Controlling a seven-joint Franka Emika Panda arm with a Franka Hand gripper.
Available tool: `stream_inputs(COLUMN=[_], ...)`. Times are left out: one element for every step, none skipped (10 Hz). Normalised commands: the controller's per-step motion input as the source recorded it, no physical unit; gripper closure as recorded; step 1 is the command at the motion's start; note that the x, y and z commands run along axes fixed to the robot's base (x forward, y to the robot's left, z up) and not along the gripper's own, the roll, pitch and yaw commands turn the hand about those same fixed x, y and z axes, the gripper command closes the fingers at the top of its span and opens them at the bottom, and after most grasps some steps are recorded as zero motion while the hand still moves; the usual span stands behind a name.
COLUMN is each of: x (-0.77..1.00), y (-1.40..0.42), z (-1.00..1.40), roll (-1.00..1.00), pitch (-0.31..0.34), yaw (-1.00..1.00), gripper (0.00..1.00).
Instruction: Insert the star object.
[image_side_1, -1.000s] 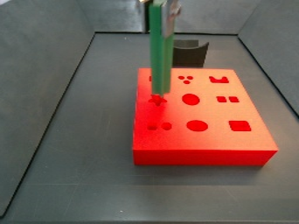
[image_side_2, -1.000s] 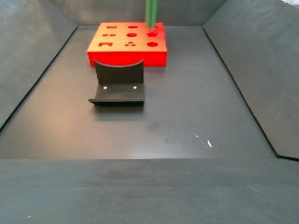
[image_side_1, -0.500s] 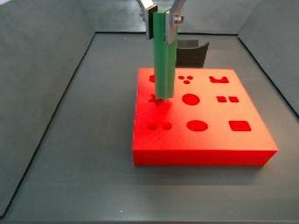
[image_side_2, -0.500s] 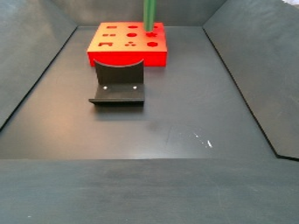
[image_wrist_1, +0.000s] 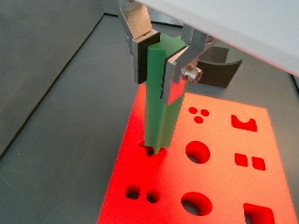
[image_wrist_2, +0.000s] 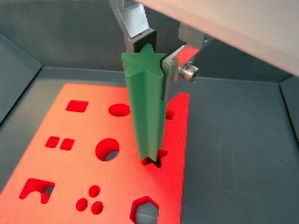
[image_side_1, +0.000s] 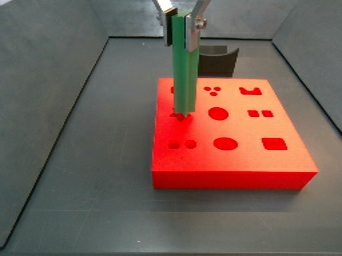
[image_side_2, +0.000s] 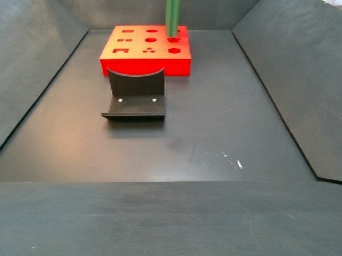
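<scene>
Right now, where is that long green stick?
The star object stands upright in the gripper, its lower end just over a hole near one edge of the red block, in front of the fixture.

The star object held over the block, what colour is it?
Bright green; the star object shows best in a wrist view, gripped by the tool.

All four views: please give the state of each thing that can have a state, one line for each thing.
Gripper: above the red block, jaws shut on the star object's upper end.
Star object: upright, held, its lower tip just over a hole of the block in both wrist views.
Red block: flat on the floor, its holes empty.
Fixture: standing on the floor beside the block, nothing on it.
</scene>
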Motion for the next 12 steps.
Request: stream_inputs(x=[0.09,0.1,0.07,0.06,0.09,0.0,0.01,0.0,0.0,0.0,0.0,0.0], y=[-0.02,-0.01,-0.02,0.0,0.0,-0.01,0.0,0.0,0.0,0.0,0.0,0.0], z=[0.0,0.03,0.0,0.0,0.0,0.0,0.0,-0.05,-0.04,-0.07,-0.21,-0.36], roll=[0.13,0.06,0.06,0.1,0.08,0.08,0.01,0.0,0.0,0.0,0.01,0.0], pitch=[0.234,0.213,0.054,0.189,0.211,0.144,0.03,0.009,0.0,0.0,0.0,0.0], yaw=[0.0,0.0,0.0,0.0,0.0,0.0,0.0,-0.01,0.0,0.0,-0.06,-0.07], gripper=[1.0,1.0,1.0,1.0,1.0,1.0,1.0,1.0,1.0,1.0,1.0,1.0])
